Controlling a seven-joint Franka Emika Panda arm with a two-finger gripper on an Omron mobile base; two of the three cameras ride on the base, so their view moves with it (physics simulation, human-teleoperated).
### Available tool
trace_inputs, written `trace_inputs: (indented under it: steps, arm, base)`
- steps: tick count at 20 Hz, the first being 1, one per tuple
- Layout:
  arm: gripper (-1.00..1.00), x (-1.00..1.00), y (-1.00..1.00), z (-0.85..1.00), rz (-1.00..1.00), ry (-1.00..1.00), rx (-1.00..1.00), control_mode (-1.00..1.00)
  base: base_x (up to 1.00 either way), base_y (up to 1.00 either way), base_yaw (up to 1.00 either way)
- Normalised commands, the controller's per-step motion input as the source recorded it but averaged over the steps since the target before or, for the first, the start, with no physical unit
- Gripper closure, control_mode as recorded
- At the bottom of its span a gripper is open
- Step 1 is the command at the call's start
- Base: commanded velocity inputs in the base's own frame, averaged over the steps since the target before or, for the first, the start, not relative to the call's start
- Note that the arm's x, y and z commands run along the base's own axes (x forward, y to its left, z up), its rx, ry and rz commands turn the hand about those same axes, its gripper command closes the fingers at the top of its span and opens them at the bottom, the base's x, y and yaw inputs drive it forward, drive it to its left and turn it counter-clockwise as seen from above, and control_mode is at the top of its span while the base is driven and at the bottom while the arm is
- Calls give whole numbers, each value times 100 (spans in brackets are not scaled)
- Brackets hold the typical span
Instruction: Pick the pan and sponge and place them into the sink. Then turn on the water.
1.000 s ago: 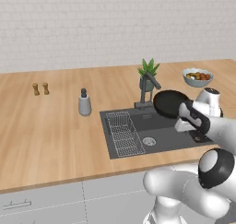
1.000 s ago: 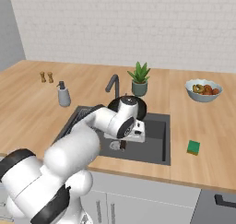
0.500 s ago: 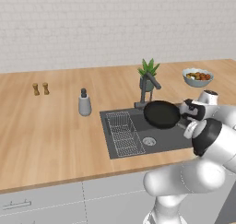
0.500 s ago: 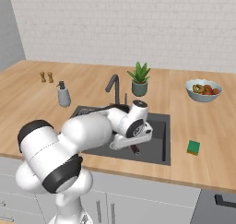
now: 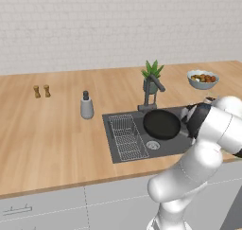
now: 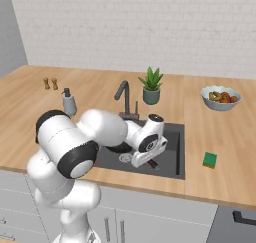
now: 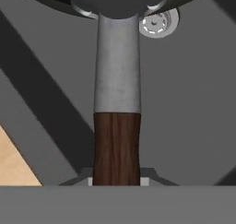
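Note:
The black pan hangs low in the dark grey sink, beside the drain. My gripper is shut on the brown wooden end of the pan's handle, and the metal neck runs up to the pan's rim. From the right, the gripper sits over the sink at the end of my forearm, which covers most of the pan. The green sponge lies on the counter right of the sink. No water is in view at the faucet.
A wire rack fills the sink's left part. Behind the faucet stands a potted plant. A grey fruit bowl is at the back right, with a soap dispenser and two small shakers on the left.
The pan, held by its handle, has travelled left and down from beside the faucet to low in the basin. The arm has swung round with it.

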Motion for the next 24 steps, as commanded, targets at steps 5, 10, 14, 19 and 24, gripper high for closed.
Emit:
trace_inputs:
  steps: [5,10,14,19,24]
  arm:
    - [100,37,-23,-27,12,0,0,-100]
    - [100,46,-17,-4,3,0,0,-100]
    - [100,24,-1,-19,0,0,0,-100]
    - [100,4,1,-28,2,0,0,-100]
    - [100,6,13,-14,3,0,-3,-100]
  base:
    - [0,0,0]
    - [0,0,0]
    - [0,0,0]
    - [0,0,0]
    - [0,0,0]
